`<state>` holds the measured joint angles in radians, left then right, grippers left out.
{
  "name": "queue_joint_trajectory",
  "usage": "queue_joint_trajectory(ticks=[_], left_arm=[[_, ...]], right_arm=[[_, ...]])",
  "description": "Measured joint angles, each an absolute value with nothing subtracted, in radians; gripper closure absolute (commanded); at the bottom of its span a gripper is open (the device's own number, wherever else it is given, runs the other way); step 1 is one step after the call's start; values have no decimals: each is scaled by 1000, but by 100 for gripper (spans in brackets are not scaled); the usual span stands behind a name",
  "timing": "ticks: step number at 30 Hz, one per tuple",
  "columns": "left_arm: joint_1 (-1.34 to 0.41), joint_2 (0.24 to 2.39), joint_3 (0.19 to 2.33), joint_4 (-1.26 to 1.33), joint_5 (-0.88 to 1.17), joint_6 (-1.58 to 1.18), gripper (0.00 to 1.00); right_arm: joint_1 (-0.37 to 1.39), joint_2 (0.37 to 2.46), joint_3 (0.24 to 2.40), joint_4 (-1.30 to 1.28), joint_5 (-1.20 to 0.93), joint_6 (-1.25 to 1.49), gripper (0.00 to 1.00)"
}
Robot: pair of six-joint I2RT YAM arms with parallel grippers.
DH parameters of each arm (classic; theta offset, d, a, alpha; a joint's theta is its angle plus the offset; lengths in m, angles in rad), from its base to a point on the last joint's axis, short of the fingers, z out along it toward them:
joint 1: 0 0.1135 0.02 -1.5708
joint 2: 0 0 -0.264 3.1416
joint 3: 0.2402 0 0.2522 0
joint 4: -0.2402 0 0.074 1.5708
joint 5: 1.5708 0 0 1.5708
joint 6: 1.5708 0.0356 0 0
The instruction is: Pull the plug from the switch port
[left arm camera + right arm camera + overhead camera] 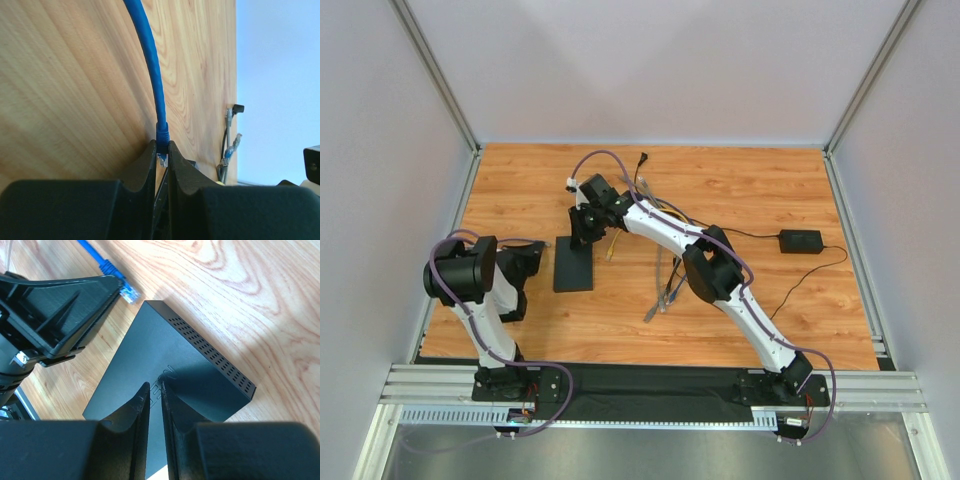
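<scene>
Top cam sits high up behind the left arm (488,308) and right arm (755,320), tilted down and forward. It's far enough back to fit the whole table (740,190).

Left wrist cam is right behind the left gripper (162,147), looking out along the fingers (142,170). It's super close and nearly skims the wood, with the plug (162,134) dead centre at the tips.

Right wrist cam looks steeply down past the right gripper (155,387) onto the switch (150,350), also close. Both wrist views share the plug, which here shows up-left beyond the right fingers. Top and right wrist share the switch.
</scene>
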<state>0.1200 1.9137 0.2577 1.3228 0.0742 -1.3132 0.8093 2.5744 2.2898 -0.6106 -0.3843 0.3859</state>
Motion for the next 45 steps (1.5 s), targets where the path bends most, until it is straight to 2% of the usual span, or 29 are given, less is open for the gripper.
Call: queue_joint_trajectory(ticks=[7, 10, 14, 20, 24, 32, 39, 45], left_arm=[[122, 1715, 252, 1180, 47, -1222, 100], [102, 1501, 306, 953, 51, -1121, 100], [38, 1229, 482, 594, 52, -965, 100], [-8, 1093, 740, 196, 160, -824, 100], [-93, 1161, 914, -13, 273, -722, 100], [-443, 1479, 1266, -282, 404, -528, 100], [-698, 1821, 1581, -455, 401, -387, 100], [-813, 2015, 1639, -569, 394, -322, 100]], right_arm=[[809, 2578, 2297, -616, -391, 389, 78], [808, 2576, 2294, -607, -403, 387, 72], [788, 2528, 2200, -537, -458, 387, 66], [658, 2361, 1961, -520, -485, 384, 59], [508, 2109, 1711, -512, -442, 357, 57], [192, 1703, 1478, -484, -349, 282, 55], [-55, 1663, 1274, -490, -372, 258, 54], [-109, 1660, 1242, -490, -418, 257, 54]])
